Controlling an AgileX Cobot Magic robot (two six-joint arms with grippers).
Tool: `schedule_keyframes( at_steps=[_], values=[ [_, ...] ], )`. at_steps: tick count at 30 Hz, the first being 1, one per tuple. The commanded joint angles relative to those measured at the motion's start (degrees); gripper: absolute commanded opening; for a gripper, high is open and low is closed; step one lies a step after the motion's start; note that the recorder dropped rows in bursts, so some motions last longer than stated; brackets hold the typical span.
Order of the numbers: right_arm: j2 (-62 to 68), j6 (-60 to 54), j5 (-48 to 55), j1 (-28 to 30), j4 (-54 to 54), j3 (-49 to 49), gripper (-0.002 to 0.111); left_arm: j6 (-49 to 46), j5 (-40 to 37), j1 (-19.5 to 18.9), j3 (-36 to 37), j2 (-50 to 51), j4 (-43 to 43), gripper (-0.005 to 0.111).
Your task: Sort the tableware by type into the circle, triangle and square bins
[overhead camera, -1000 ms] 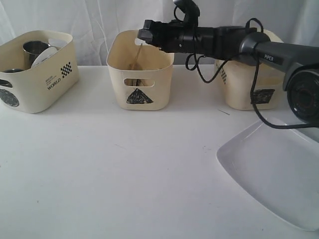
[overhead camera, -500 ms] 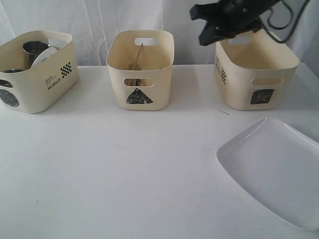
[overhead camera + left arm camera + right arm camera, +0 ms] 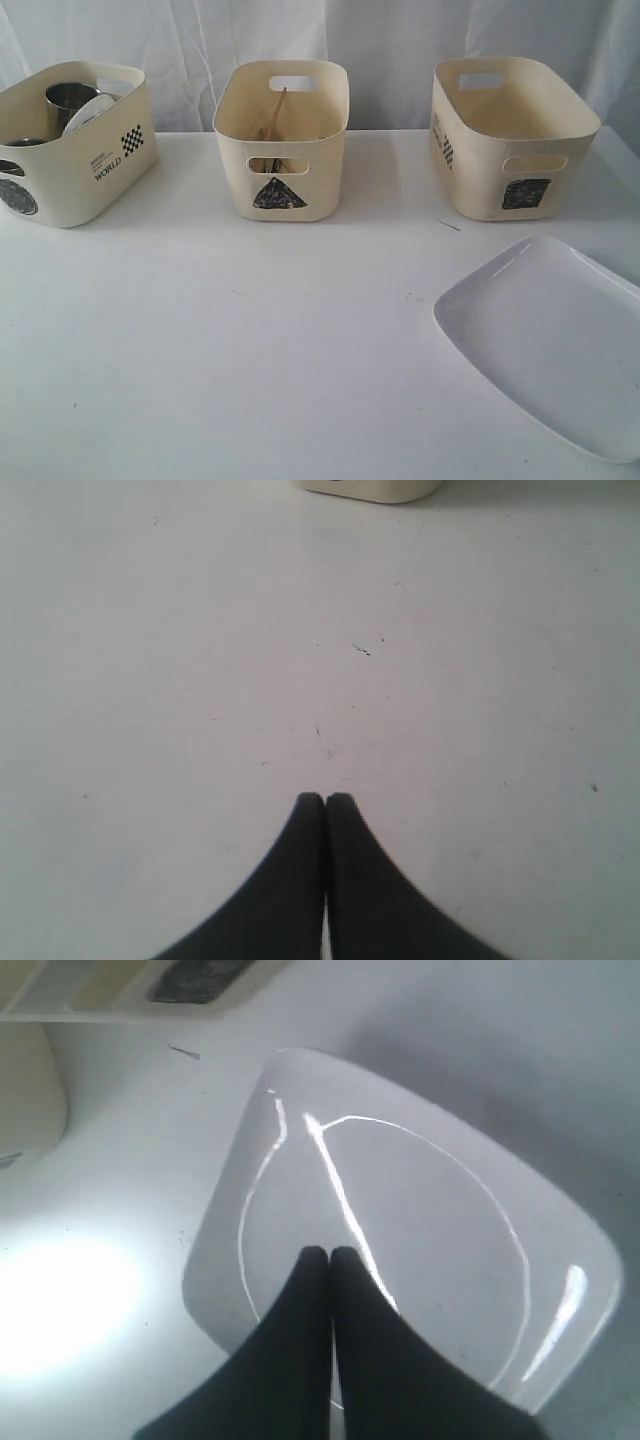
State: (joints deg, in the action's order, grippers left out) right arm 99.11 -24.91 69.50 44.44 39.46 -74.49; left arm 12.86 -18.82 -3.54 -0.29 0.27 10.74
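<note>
White surface [image 3: 250, 330]: only the large white rounded-square plate [image 3: 555, 340] left to sort, I reckon; steel mug [image 3: 68, 98] in the cream circle-marked bin [image 3: 75, 165], thin wooden chopsticks [image 3: 276, 115] in the triangle-marked bin [image 3: 300, 150]; left hand [image 3: 325, 798], right hand [image 3: 328, 1252] both closed, empty.

I count three cream bins across the top of the exterior view: the left bin [image 3: 80, 180] at the upper left, the middle bin [image 3: 320, 165] at top centre and the right bin [image 3: 480, 170] at the upper right. One white plate [image 3: 550, 350] lies at the lower right. All four are on one white surface [image 3: 250, 330].

Inside the left bin I make out one steel mug [image 3: 70, 98], the dark rim of a second mug [image 3: 25, 142] and one white bowl [image 3: 92, 108]. The middle bin holds thin wooden sticks [image 3: 277, 112]; how many, I cannot tell.

There are two grippers, one per wrist view: the left gripper [image 3: 325, 798] and the right gripper [image 3: 328, 1252].
</note>
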Motion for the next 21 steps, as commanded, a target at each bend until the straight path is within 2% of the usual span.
schedule_keyframes(
  at_steps=[1, 4, 6, 9, 14, 16, 21],
  values=[
    [1.47, -5.22, 0.47, 2.01, 1.93, 3.39, 0.0, 0.3, -1.72, 0.34, 0.29, -0.27, 0.09, 0.0],
    [2.83, -9.28, 0.47, 1.27, 1.81, 5.23, 0.001, 0.3, -1.72, 0.34, 0.29, -0.27, 0.09, 0.0],
    [3.55, -11.23, 0.47, 1.27, 1.81, 6.56, 0.006, 0.3, -1.72, 0.34, 0.29, -0.27, 0.09, 0.0],
    [4.89, -12.41, 0.47, 1.27, 0.98, 7.23, 0.022, 0.3, -1.72, 0.34, 0.29, -0.27, 0.09, 0.0],
    [6.78, -12.41, 0.47, 1.27, -4.85, 7.23, 0.057, 0.3, -1.72, 0.34, 0.29, -0.27, 0.09, 0.0],
    [7.34, -12.41, 0.4, 1.27, -7.7, 7.23, 0.06, 0.3, -1.72, 0.34, 0.29, -0.27, 0.09, 0.0],
    [8.53, -12.41, -3.68, 1.27, -10.97, 7.23, 0.06, 0.3, -1.72, 0.34, 0.29, -0.27, 0.09, 0.0]
  ],
)
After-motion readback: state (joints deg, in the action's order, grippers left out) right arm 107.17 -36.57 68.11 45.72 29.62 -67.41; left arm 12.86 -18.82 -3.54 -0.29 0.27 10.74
